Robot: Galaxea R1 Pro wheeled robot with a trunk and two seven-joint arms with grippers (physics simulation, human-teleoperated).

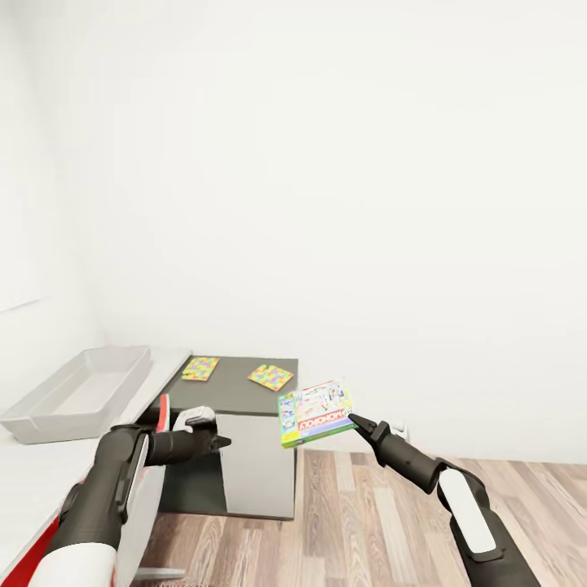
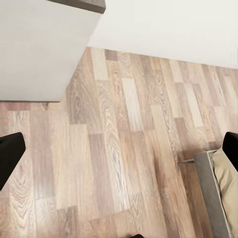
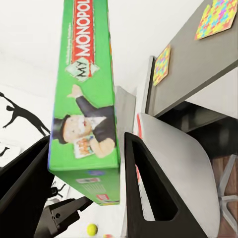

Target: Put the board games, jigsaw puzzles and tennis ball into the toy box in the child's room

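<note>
My right gripper is shut on a pale green Monopoly board game, held in the air to the right of the table's dark side unit. In the right wrist view the box stands clamped between the two dark fingers. Two jigsaw puzzles lie flat on the side unit. The light grey toy box sits on the pale desk top at the left. A tennis ball shows small beyond the box's end. My left gripper hangs open in front of the unit, holding nothing.
A white chair with a red edge stands tucked between the desk and the side unit. Wooden floor spreads to the right, below a bare white wall. The left wrist view looks down on floor and a corner of the bed.
</note>
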